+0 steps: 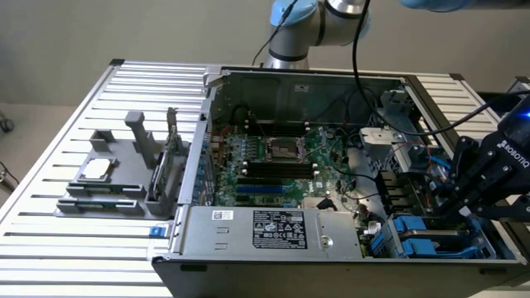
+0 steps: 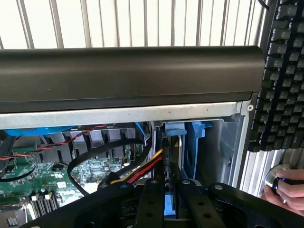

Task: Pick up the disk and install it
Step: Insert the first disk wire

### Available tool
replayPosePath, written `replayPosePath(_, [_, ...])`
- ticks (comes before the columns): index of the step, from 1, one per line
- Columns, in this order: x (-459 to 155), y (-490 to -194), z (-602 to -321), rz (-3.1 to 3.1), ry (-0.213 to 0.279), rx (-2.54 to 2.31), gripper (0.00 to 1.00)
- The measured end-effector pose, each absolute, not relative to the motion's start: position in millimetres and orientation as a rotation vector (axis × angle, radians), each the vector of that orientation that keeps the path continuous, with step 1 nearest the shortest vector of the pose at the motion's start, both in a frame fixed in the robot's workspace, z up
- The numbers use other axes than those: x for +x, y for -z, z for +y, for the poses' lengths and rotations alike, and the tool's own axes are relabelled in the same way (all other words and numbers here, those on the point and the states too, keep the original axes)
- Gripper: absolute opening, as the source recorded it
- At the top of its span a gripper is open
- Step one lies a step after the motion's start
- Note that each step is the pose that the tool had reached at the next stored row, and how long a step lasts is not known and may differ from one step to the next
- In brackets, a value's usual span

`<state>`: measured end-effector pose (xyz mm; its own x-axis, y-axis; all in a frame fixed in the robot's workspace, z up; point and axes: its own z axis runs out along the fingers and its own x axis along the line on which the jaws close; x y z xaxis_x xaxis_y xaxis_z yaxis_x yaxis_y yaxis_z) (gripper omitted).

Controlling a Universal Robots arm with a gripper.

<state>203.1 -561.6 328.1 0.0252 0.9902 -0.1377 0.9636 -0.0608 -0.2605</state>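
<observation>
Wrist view puts us right behind the hand (image 2: 168, 183). Its two black fingers (image 2: 153, 199) stand close together with a thin blue strip between them, so we read it as pinching the disk (image 2: 175, 137) edge-on by its blue carrier. The disk stands upright at the mouth of the bay (image 2: 223, 142), just beside a bundle of red, yellow and black cables (image 2: 142, 168). In the exterior view the hand (image 1: 457, 211) reaches down into the case (image 1: 217, 118) at the corner on that view's right, near the blue carriers (image 1: 418, 239).

We judge the disk dense and heavy for its size. It is a rigid metal slab that won't flex, but it is sensitive to shock, so it should not knock against the sheet-metal bay. Its metal faces look smooth and slippery. The plastic carrier offers the softer, grippier hold, and a pinch across the thin sides near the middle should keep it from swinging. Around it we see a glossy green board (image 1: 273, 161), a matte grey power box (image 1: 277, 230) and a ribbed metal tabletop (image 1: 74, 261).
</observation>
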Motion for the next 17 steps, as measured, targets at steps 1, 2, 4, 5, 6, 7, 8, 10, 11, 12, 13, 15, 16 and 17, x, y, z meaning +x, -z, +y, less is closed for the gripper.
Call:
replayPosePath(1, [203.3,-327.9,-561.7,-2.086,-0.431,-2.18,0.16])
replayPosePath(2, [203.4,-327.6,-561.7,-2.086,-0.431,-2.18,0.16])
replayPosePath(4, [203.6,-326.9,-561.7,-2.085,-0.432,-2.179,0.16])
replayPosePath(5, [203.7,-326.6,-561.7,-2.085,-0.432,-2.179,0.16])
replayPosePath(6, [203.7,-326.3,-561.7,-2.085,-0.433,-2.179,0.16])
replayPosePath(7, [203.8,-326.2,-561.7,-2.085,-0.434,-2.178,0.16])
replayPosePath(8, [203.8,-326.1,-561.7,-2.085,-0.434,-2.178,0.16])
replayPosePath(10, [204.0,-325.9,-561.7,-2.084,-0.434,-2.178,0.16])
replayPosePath(11, [204.0,-325.8,-561.7,-2.084,-0.435,-2.177,0.16])
replayPosePath(12, [204.0,-325.8,-561.7,-2.084,-0.435,-2.177,0.16])
replayPosePath(13, [204.0,-325.8,-561.7,-2.084,-0.435,-2.177,0.16])
replayPosePath(15, [204.0,-325.8,-561.7,-2.084,-0.436,-2.177,0.16])
replayPosePath(16, [204.2,-325.4,-561.6,-2.084,-0.435,-2.176,0.16])
replayPosePath(17, [204.2,-325.3,-561.7,-2.083,-0.435,-2.175,0.18])
